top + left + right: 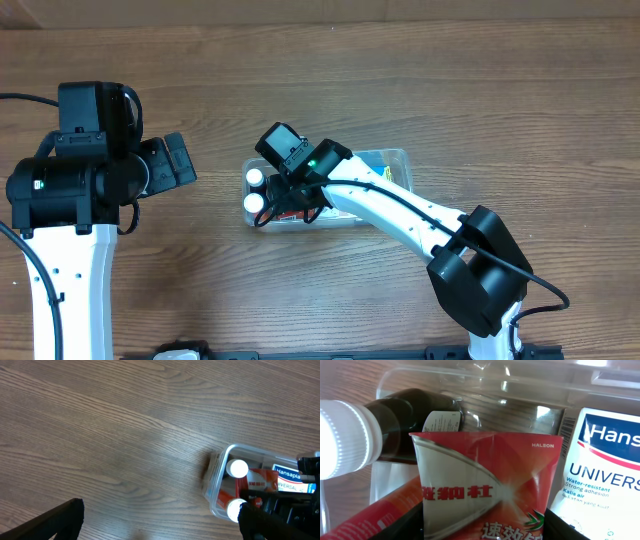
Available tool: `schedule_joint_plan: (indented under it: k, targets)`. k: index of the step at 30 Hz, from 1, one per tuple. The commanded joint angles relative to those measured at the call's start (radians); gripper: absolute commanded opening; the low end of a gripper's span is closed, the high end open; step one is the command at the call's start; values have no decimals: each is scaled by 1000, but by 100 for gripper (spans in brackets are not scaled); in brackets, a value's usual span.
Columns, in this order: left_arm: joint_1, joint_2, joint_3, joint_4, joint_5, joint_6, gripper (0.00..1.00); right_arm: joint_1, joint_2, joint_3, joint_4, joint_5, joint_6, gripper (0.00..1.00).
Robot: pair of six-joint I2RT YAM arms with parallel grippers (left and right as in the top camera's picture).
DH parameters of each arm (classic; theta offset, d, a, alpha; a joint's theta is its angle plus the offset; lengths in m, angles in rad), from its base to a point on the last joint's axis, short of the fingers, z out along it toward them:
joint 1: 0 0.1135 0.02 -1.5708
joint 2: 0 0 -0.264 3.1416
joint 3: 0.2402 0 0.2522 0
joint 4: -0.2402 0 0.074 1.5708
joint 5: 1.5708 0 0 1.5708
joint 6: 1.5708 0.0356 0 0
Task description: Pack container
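Observation:
The clear plastic container (395,156) lies at the table's middle; it also shows in the left wrist view (219,462) and the right wrist view (485,382). Inside are a brown bottle and a red bottle with white caps (256,177) (254,202), a white and blue Hansaplast box (605,475) and a red box. My right gripper (292,198) reaches into the container and is opening around the red box (485,475), its dark fingers (485,527) on either side of the box. My left gripper (180,160) is open and empty (160,527), above bare wood left of the container.
The wooden table (420,70) surrounds the container. A brown bottle (415,415) lies just beyond the red box, and a red bottle (370,517) lies to its left. The left arm's base (60,260) stands at the front edge.

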Motion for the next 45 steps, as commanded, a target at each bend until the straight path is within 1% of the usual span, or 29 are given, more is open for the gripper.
schedule_joint_plan:
  k: [1,2,3,5,6,9,12,14,16,17,18,19,21,23,25,26,28,29,31,34,35,36,38,41,43,45]
  targets:
    - [4,3,12,0,9,12,100,3,-2,12,15,-2,1,60]
    - [4,3,12,0,9,12,100,3,-2,12,15,-2,1,66]
    - [4,3,12,0,9,12,100,3,-2,12,14,-2,1,75]
    - [4,3,12,0,9,12,100,4,-2,12,15,-2,1,80]
    - [4,3,12,0,9,12,100,4,-2,12,15,-2,1,81]
    - [4,3,12,0,9,12,100,3,-3,12,14,18,-7,80]
    - [4,3,12,-3,9,16,100,-17,-82,28,-29,100,-32,81]
    - [4,3,12,-3,9,16,100,-115,-231,44,-71,149,-33,87]
    - [4,3,12,-2,9,16,100,-233,-326,44,-100,148,-32,100]
    - [4,3,12,2,11,16,100,-340,-383,44,-132,148,-34,100]
    - [4,3,12,8,19,20,100,-399,-403,44,-146,148,-55,100]
    - [4,4,12,23,46,39,100,-483,-419,44,-170,148,-107,100]
    - [4,19,11,63,65,53,100,-629,-410,43,-221,148,-173,100]
    - [4,74,11,106,90,68,100,-745,-380,43,-224,148,-241,100]
    - [4,138,11,134,98,72,100,-806,-364,42,-212,148,-288,100]
    - [4,212,11,139,98,72,100,-839,-364,42,-208,148,-308,100]
    - [4,278,11,105,106,74,100,-861,-364,42,-221,143,-307,100]
    - [4,293,11,95,109,106,100,-866,-365,42,-241,138,-306,100]
    - [-1,291,11,90,139,241,100,-866,-383,41,-283,137,-292,100]
    - [-11,230,2,92,179,307,100,-866,-459,-20,-281,154,-288,100]
    - [-16,149,-40,125,220,315,100,-866,-544,-106,-252,156,-280,100]
    - [-18,108,-69,140,221,315,100,-866,-599,-167,-230,155,-271,100]
    - [-19,-27,-183,189,222,314,100,-865,-740,-330,-183,156,-261,100]
    - [-18,-320,-417,269,216,297,100,-865,-929,-536,-166,156,-208,100]
    - [-18,-513,-542,300,206,277,100,-865,-1004,-609,-166,156,-210,100]
    - [-18,-623,-598,301,206,278,100,-865,-1032,-633,-165,156,-209,100]
